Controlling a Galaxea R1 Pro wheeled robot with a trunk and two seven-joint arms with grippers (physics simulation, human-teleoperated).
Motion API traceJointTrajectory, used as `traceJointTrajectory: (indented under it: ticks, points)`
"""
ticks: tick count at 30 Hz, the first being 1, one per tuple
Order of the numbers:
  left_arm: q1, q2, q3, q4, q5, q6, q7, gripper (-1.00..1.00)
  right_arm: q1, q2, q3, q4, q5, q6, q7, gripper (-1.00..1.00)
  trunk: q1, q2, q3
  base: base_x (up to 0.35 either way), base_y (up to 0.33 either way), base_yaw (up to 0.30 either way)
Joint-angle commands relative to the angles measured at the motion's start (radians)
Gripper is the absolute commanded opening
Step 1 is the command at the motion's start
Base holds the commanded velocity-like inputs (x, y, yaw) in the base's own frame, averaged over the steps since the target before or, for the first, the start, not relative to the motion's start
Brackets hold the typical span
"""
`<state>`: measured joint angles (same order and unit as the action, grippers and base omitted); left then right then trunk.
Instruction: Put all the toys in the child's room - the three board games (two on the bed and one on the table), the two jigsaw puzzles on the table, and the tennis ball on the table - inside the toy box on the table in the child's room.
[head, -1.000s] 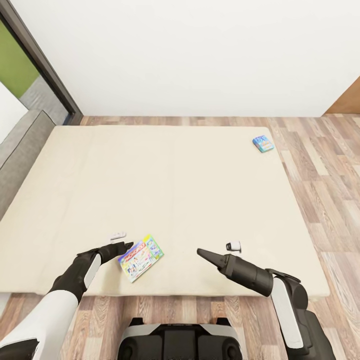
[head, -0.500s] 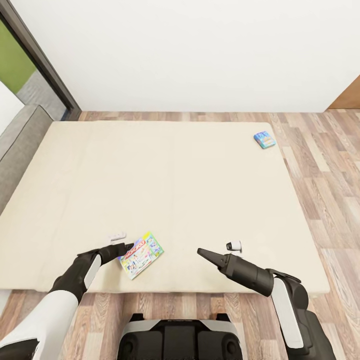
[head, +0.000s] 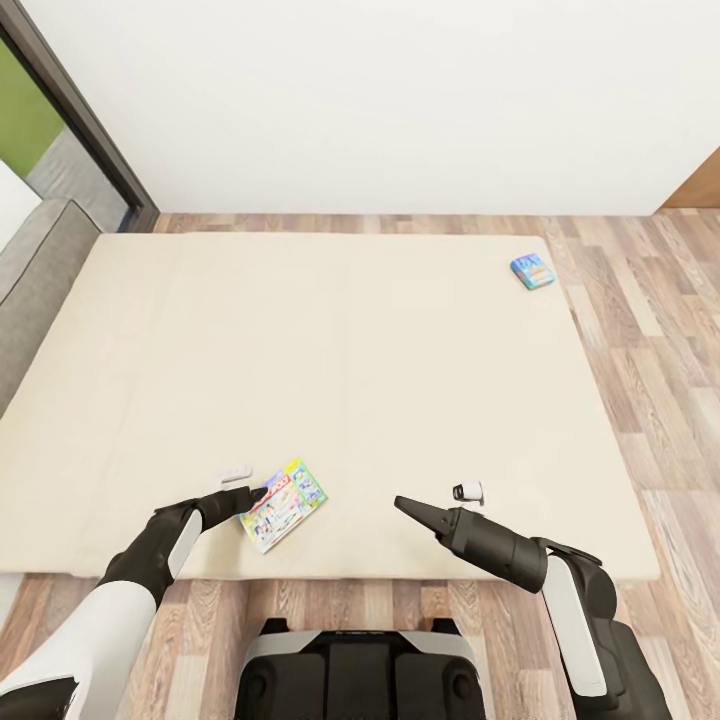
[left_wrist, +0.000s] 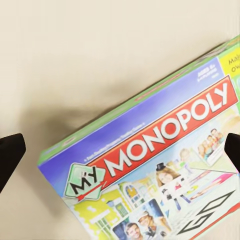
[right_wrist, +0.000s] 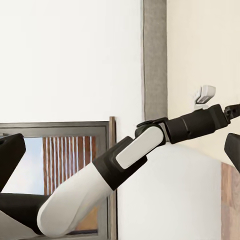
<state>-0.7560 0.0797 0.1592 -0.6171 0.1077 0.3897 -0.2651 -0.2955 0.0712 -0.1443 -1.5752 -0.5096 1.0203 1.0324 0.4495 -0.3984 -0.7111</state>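
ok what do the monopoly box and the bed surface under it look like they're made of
The Monopoly box looks like glossy printed cardboard: sharp straight edges, flat faces, bright artwork. The bed top looks like matte cream fabric or foam: plain, no sheen, rounded corners. In a render, neither is certain.

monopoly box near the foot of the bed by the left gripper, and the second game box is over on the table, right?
Not quite. The second game box lies on the bed, at its far right corner, not on a table; the head view shows it. The rest holds: the Monopoly box sits near the bed's front edge beside the left gripper.
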Motion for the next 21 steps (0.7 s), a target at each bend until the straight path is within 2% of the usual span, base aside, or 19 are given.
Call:
traceJointTrajectory:
  ticks: [1,21]
  points:
    - [0.000,0.000,0.003,-0.001,0.010,0.010,-0.002,1.00,-0.001,0.001,-0.002,0.000,0.003,0.003,0.005,1.00,0.000,-0.002,-0.003,0.000,0.000,0.000]
    - [0.000,0.000,0.002,-0.001,0.009,0.009,-0.002,1.00,-0.001,0.002,-0.001,0.000,0.003,-0.003,0.001,1.00,0.000,-0.002,-0.035,0.000,0.000,0.000]
